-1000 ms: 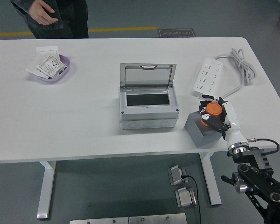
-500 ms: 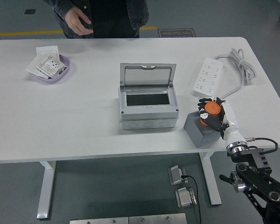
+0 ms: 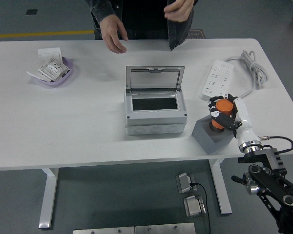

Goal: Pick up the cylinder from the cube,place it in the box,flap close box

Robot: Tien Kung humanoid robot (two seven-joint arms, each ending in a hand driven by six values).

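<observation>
An orange cylinder (image 3: 221, 114) is held just above the grey cube (image 3: 209, 137) near the table's front right edge. My right hand (image 3: 224, 115) comes in from the lower right, its black fingers curled around the cylinder. The grey box (image 3: 155, 108) stands at the table's middle with its clear flap lid (image 3: 154, 79) raised and its dark inside showing. My left arm is out of view.
A white power strip (image 3: 219, 80) with its cable lies behind the cube. A purple bowl (image 3: 52, 73) with packets sits at the far left. A person stands at the far edge, one hand (image 3: 112, 35) reaching over the table top.
My right hand has lifted the cylinder slightly and shifted it away from the table's edge. The person has walked from the far left to the table's middle, with one hand now over the table's far edge.
</observation>
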